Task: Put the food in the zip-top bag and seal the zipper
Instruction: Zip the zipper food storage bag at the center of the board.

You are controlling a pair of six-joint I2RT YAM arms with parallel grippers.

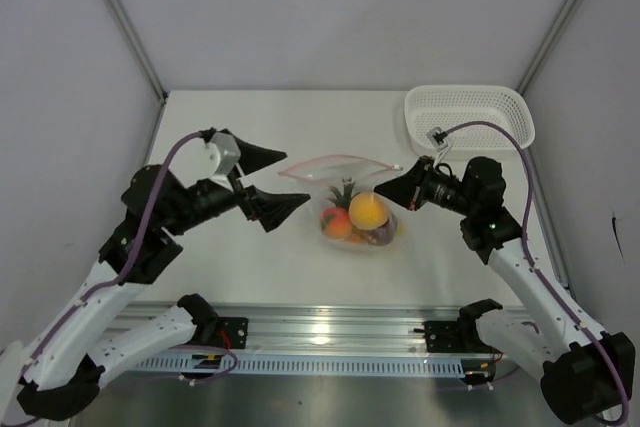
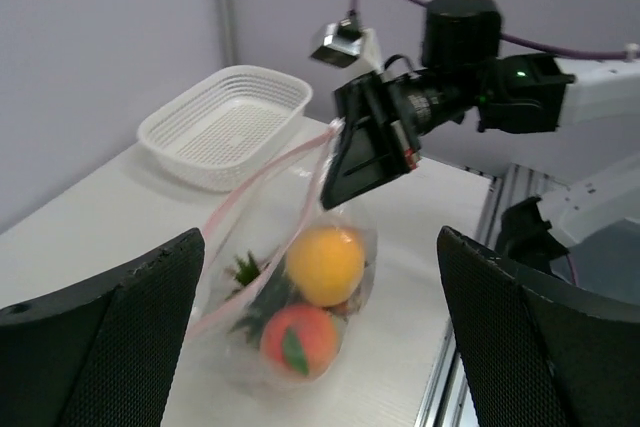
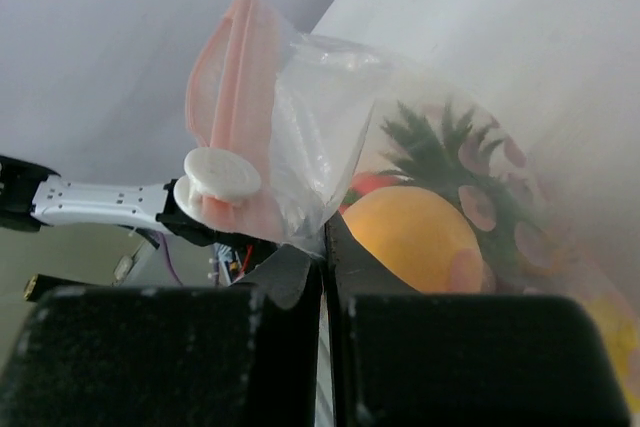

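The clear zip-top bag lies at the table's middle, partly lifted at its right corner. Inside are a yellow-orange fruit, a pink-orange peach and the pineapple's green crown. The pink zipper strip bows apart along the far edge. My right gripper is shut on the bag's film, beside the white slider. My left gripper is open just left of the bag, touching nothing. In the left wrist view the bag sits between the spread fingers.
A white mesh basket stands at the back right corner and shows in the left wrist view. The table's front rail runs below the bag. Grey walls close in the sides and back.
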